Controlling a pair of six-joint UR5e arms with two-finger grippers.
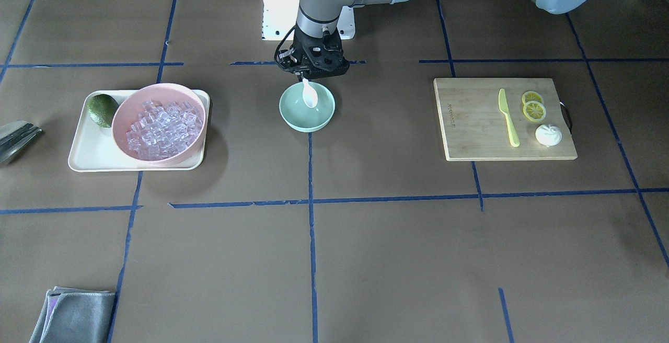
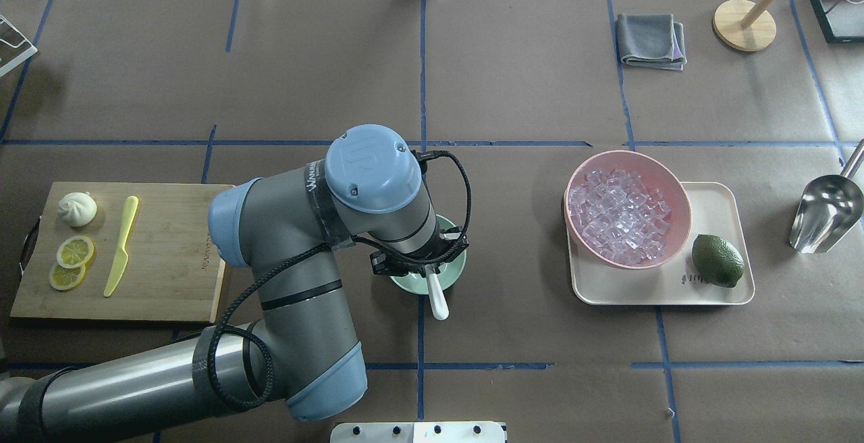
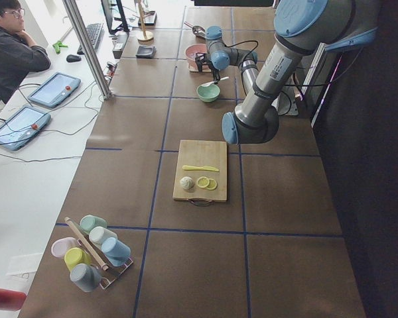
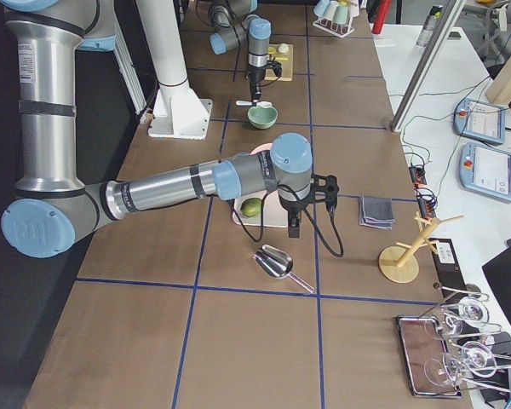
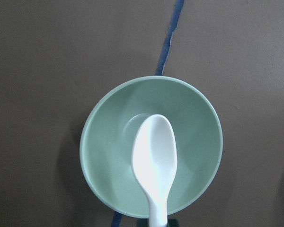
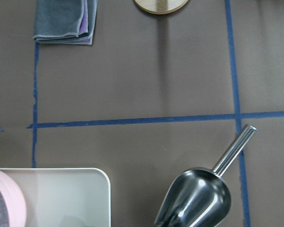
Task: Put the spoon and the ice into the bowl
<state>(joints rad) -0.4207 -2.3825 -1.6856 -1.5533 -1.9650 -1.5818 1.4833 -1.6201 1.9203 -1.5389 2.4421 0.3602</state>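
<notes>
Inside left pincer (image 1: pixel 306 77), spoon (image 1: pixel 310 97) handle hidden.

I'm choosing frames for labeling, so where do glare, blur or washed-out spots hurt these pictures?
Front-facing view: the white base plate is blown out. Left wrist view: the spoon is bright and slightly soft, the bowl evenly lit. Right wrist view: the scoop carries highlights. Overhead view: the ice reads clearly.

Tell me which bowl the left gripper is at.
The small mint-green bowl at mid-table: the left gripper holds the white spoon over it. The larger pink bowl, full of ice, sits apart on a tray.
</notes>
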